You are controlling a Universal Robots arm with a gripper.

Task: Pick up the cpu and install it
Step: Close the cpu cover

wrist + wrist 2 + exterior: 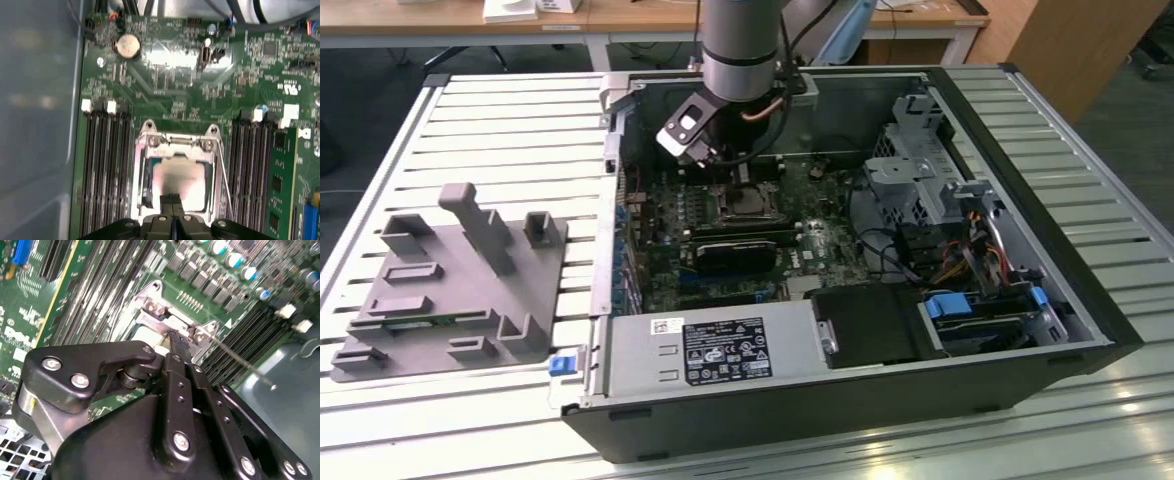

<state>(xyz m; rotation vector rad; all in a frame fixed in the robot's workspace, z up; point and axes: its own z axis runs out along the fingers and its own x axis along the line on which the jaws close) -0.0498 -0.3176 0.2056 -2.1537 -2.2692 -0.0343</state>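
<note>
- Watching the cpu (177,180) first: its silver top lies flat inside the socket frame (142,165), right under the pincer's tips.
- My pincer (171,200) has its fingers pressed together, and I see no gap between them in the first wrist view. The tips sit at the edge of the cpu nearest the pincer. I can't tell whether they touch it, but they don't pinch it.
- In the second wrist view the same narrow black tip (178,342) comes down at the metal frame.
- A thin lever rod (225,185) runs along one side of the frame, just beside the pincer.
- Long black memory slots (102,170) flank the socket on both sides of the pincer.
- Further out beyond the fingertips, a round coin battery (126,46) sits on the green board.
- From the exterior view, my arm reaches down into the open computer case (1067,290). A grey fixture (454,280) stands well apart on the slatted table (494,130), to the exterior view's left.
</note>
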